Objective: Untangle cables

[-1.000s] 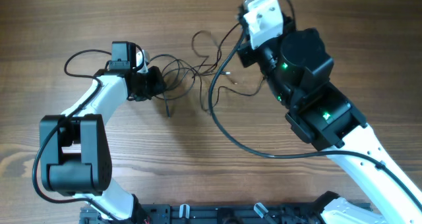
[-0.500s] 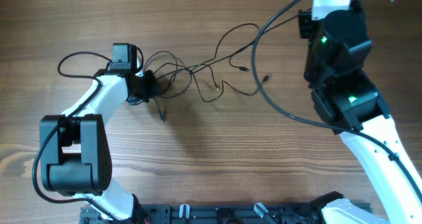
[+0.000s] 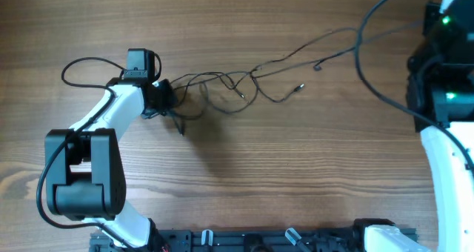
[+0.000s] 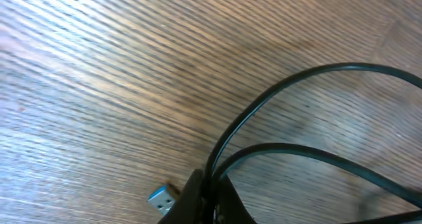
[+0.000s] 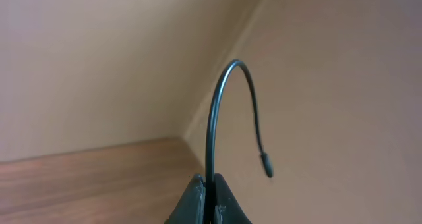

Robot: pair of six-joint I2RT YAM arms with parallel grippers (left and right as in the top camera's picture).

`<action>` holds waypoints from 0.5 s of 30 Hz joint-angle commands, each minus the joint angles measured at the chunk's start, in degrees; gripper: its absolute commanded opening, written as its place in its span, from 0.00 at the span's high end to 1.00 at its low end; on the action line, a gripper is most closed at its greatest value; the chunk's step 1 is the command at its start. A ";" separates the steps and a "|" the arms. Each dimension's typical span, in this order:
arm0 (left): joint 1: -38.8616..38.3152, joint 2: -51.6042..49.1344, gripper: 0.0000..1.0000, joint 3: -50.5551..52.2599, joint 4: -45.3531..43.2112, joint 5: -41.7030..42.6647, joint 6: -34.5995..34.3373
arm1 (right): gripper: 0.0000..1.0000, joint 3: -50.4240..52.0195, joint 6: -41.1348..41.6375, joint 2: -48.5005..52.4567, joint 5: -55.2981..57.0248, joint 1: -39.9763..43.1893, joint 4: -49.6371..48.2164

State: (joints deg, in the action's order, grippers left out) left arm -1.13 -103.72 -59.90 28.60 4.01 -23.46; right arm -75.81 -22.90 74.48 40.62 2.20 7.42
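Note:
Several thin black cables [image 3: 244, 81] lie strung out across the table from my left gripper toward the upper right, with a loose knot in the middle. Small plug ends [image 3: 181, 130] lie at the right [image 3: 300, 87] and below the left gripper. My left gripper [image 3: 164, 96] is shut on the cables' left end. In the left wrist view its jaws [image 4: 211, 201] pinch two black cords [image 4: 277, 151], with a silver USB plug [image 4: 161, 199] beside them. My right gripper [image 5: 210, 201] is shut on one thin cable [image 5: 217, 99] that arcs up to a small plug tip [image 5: 266, 163]. This gripper is out of the overhead view.
The right arm's body [image 3: 444, 67] stands at the far right edge, its thick black wire [image 3: 370, 74] looping over the table. The left arm's wire [image 3: 81, 63] loops at the far left. The right wrist view shows the table's edge [image 5: 188, 141] and a beige wall.
My right arm has swung far right with its cable, stretching the tangle out to the right. My left gripper has stayed in place, still holding the left end.

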 commanded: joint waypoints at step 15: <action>5.99 -0.98 0.96 -0.09 5.38 -10.27 -8.81 | 0.96 -1.53 3.17 10.45 5.55 14.01 1.05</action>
State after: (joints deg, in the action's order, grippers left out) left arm 0.47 -103.72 -59.90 32.84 -2.52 -26.74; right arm -75.81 -22.31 84.20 43.40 15.11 8.54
